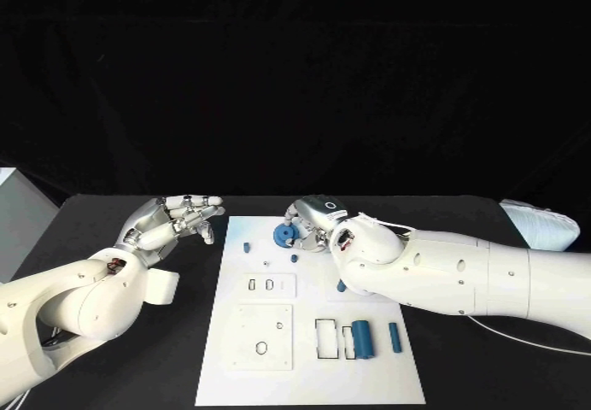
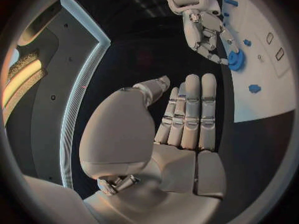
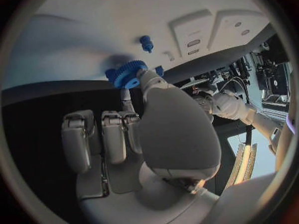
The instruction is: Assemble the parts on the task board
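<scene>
The white task board [image 1: 308, 359] lies in the middle of the black table. A blue gear [image 1: 286, 232] sits at the board's far edge, and my right hand [image 1: 318, 224] pinches it between thumb and a finger; the right wrist view shows the gear [image 3: 127, 73] at the fingertips of that hand [image 3: 143, 134]. Small blue pegs [image 1: 247, 248] [image 1: 295, 256] [image 1: 342, 286] stand on the board. A blue cylinder [image 1: 364, 337] and a thin blue bar [image 1: 394, 336] lie near the board's right side. My left hand [image 1: 172, 220] hovers open off the board's far left corner, its fingers [image 2: 190, 114] straight.
Two white inset plates [image 1: 265, 284] [image 1: 265, 336] with slots occupy the board's left half. A white object [image 1: 542, 224] lies at the table's far right, and a pale box [image 1: 15, 218] stands at the left edge. A cable [image 1: 523, 335] runs under my right arm.
</scene>
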### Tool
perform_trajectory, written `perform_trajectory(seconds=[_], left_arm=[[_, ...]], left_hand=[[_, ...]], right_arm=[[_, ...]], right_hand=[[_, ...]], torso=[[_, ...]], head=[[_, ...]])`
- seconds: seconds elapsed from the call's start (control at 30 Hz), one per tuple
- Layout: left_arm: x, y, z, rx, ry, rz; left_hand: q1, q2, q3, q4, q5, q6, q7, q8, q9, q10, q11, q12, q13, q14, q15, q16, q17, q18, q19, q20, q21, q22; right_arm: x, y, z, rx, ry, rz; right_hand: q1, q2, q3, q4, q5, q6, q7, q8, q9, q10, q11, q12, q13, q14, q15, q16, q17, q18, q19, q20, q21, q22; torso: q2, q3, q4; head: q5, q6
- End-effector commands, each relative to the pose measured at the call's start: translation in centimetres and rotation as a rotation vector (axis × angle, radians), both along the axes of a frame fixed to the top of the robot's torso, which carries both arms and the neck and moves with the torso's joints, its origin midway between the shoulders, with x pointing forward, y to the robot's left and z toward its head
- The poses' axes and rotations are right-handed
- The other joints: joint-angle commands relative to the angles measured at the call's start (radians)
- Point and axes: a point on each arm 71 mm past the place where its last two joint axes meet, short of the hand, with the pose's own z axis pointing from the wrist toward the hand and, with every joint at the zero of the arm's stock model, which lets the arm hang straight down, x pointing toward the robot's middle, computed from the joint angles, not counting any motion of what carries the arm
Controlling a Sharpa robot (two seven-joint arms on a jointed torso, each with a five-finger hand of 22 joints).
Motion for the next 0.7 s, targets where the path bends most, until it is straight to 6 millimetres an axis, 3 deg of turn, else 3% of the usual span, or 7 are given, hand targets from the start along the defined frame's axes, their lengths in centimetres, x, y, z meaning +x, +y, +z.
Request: perform_trajectory(seconds=[0.03, 0.7], left_arm=[[-0.04, -0.2, 0.11, -0.011, -0.001, -0.018], [-0.04, -0.19, 0.11, -0.01, 0.001, -0.019]], left_hand=[[-0.003, 0.005, 0.005, 0.0, -0.005, -0.007, -0.001, 0.005, 0.002, -0.001, 0.003, -0.002, 0.001, -0.007, -0.001, 0.005, 0.001, 0.015, -0.006, -0.001, 0.006, 0.002], [-0.003, 0.006, 0.006, -0.001, -0.005, -0.007, -0.001, 0.006, 0.002, -0.001, 0.003, -0.002, 0.001, -0.007, -0.001, 0.006, 0.002, 0.015, -0.007, -0.001, 0.008, 0.002]], right_arm=[[0.0, 0.31, -0.27, -0.031, 0.005, 0.01], [0.37, 0.32, -1.22, -0.065, 0.037, -0.006]], right_hand=[[-0.004, -0.009, 0.007, 0.0, -0.001, 0.001, 0.0, 0.0, 0.0, 0.106, -0.005, 0.003, 0.263, 0.087, -0.004, 0.007, 0.179, -0.011, 0.103, -0.009, 0.002, 0.261], [-0.008, -0.01, 0.009, 0.0, -0.011, 0.0, 0.001, -0.002, -0.002, 0.106, -0.004, 0.003, 0.263, 0.086, -0.003, 0.006, 0.178, -0.011, 0.103, -0.008, 0.002, 0.26]], torso=[[-0.001, -0.0004, 0.001], [-0.001, 0.0002, -0.0011]], head=[[0.001, -0.005], [0.009, -0.011]])
